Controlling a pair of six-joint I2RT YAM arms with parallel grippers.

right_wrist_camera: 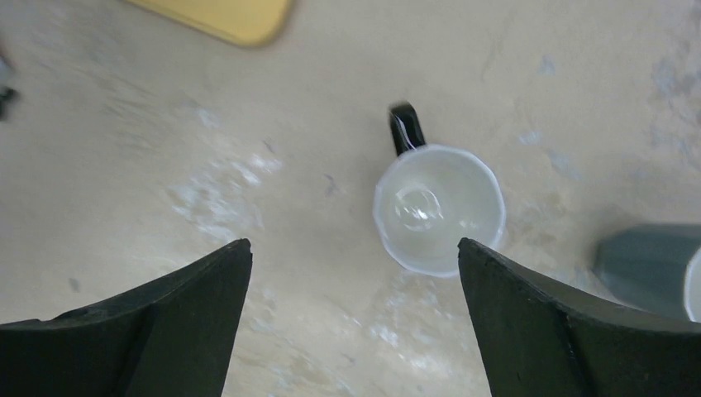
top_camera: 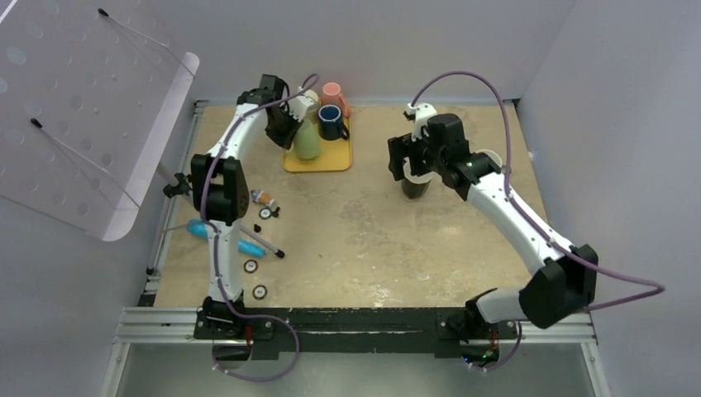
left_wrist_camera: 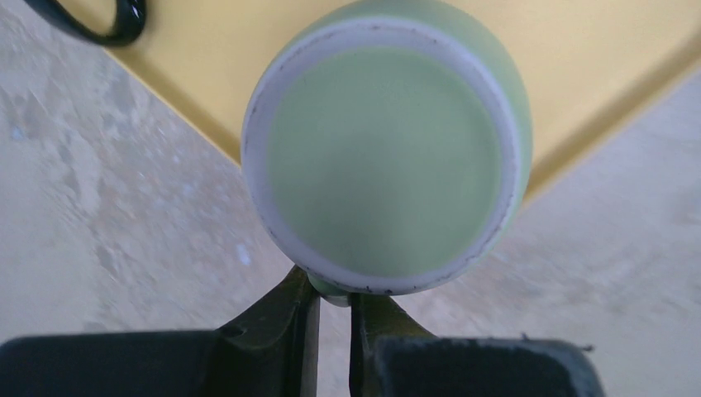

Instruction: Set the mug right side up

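Left gripper (left_wrist_camera: 333, 299): jaws drawn almost together, clamped on a small green part at the lower edge of the green mug (left_wrist_camera: 384, 157), apparently its handle, though the fingers cover most of it. In the left wrist view the mug presents its flat base, with the pale unglazed foot ring facing the camera, so it is not right side up. In the top view it sits at the left, near side of the yellow tray (top_camera: 324, 160), leaning slightly. Whether it rests on the tray or is held clear of it cannot be determined. On the same tray, behind the green mug, stand a navy mug (top_camera: 331, 121), upside down, and a pink mug (top_camera: 333, 93). Right gripper (right_wrist_camera: 354, 248): jaws spread wide, holding nothing, positioned above a black mug (right_wrist_camera: 438, 207) that stands upright on the table (top_camera: 372, 240) with its white interior showing and its handle pointing away from the gripper. This mug is well apart from the tray. A grey mug (right_wrist_camera: 649, 265) lies near it at the right edge of the right wrist view; its orientation cannot be determined.
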